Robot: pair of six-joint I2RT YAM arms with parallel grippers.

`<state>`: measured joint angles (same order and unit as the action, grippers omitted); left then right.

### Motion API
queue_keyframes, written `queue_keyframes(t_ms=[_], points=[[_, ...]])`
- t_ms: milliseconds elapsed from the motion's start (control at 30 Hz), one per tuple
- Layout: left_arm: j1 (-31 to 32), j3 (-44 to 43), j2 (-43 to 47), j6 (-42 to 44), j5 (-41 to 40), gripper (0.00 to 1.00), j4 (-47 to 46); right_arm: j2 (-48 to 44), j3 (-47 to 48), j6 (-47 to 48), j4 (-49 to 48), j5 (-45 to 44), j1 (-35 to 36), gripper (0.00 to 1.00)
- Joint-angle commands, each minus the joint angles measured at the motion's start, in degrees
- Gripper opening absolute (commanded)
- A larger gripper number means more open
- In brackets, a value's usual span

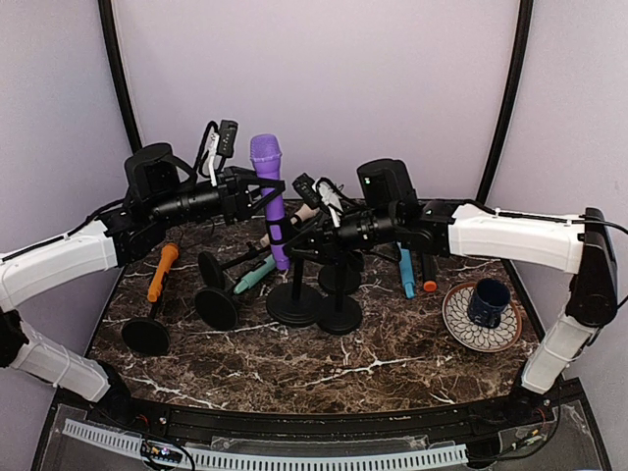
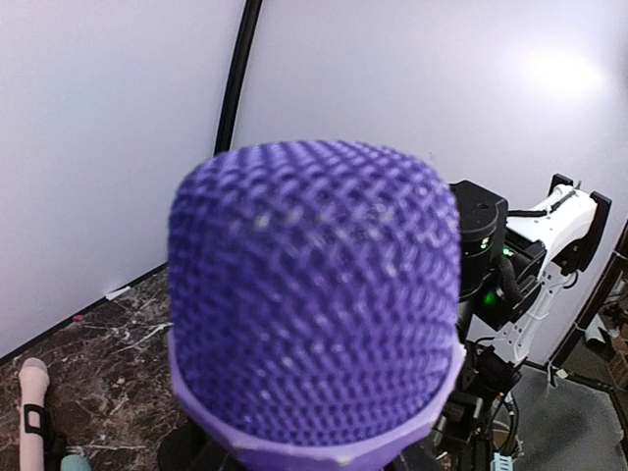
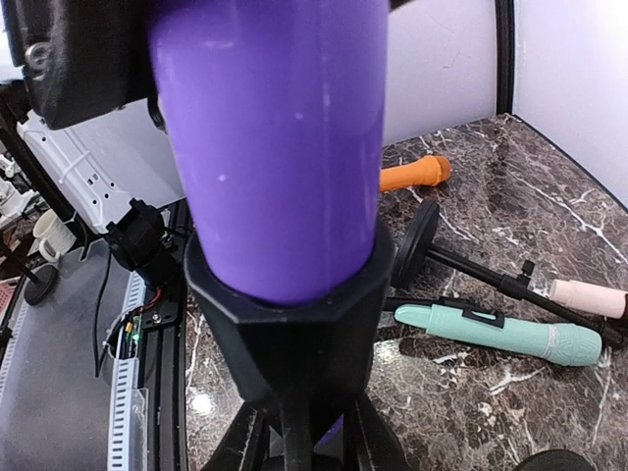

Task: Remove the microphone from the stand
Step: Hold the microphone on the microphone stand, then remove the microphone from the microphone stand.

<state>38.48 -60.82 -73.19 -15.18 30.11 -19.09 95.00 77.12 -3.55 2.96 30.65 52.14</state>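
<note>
The smooth purple plastic microphone (image 1: 266,155) looks light, stiff and slippery. Just above its black stand clip (image 3: 294,314), the left gripper's (image 1: 261,188) jaws pinch the barrel. Whether the right gripper's (image 1: 306,234) jaws are closed cannot be told.

White-shelled left arm (image 1: 54,260) and right arm (image 1: 510,235), black joints, black cables.

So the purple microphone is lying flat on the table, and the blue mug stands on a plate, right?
Not quite: the purple microphone stands upright in its stand, as the top view shows. The blue mug does stand on a plate.
</note>
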Motion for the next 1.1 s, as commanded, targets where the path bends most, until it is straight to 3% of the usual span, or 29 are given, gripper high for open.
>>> queue_keyframes(t_ms=[0, 133, 200, 333, 600, 1067], points=[[0.37, -2.7, -0.47, -0.68, 0.46, 0.27, 0.18, -0.91, 1.23, 0.13, -3.33, -10.23, 1.35, 0.0], [0.24, -2.85, -0.14, -0.58, -1.07, 0.05, 0.38, -0.87, 1.28, -0.17, -3.19, -14.89, 1.8, 0.0], [0.03, -3.19, 0.21, -0.48, -2.41, 0.0, 1.12, -0.66, 1.4, 0.09, -1.95, -16.82, 2.18, 0.0], [-1.34, -3.73, 1.08, -0.68, -3.23, 0.0, 2.09, 0.98, 2.95, 0.81, 1.65, -20.08, 3.23, 0.0], [-8.31, -2.67, 2.05, -5.12, 5.88, 0.0, -2.82, 4.38, 4.69, 0.42, 5.39, -21.48, 4.46, 0.0], [-9.57, 6.36, 8.05, 2.84, 15.92, 0.0, -13.46, 9.88, 10.31, -10.0, 9.33, -25.7, 4.46, 0.0]])
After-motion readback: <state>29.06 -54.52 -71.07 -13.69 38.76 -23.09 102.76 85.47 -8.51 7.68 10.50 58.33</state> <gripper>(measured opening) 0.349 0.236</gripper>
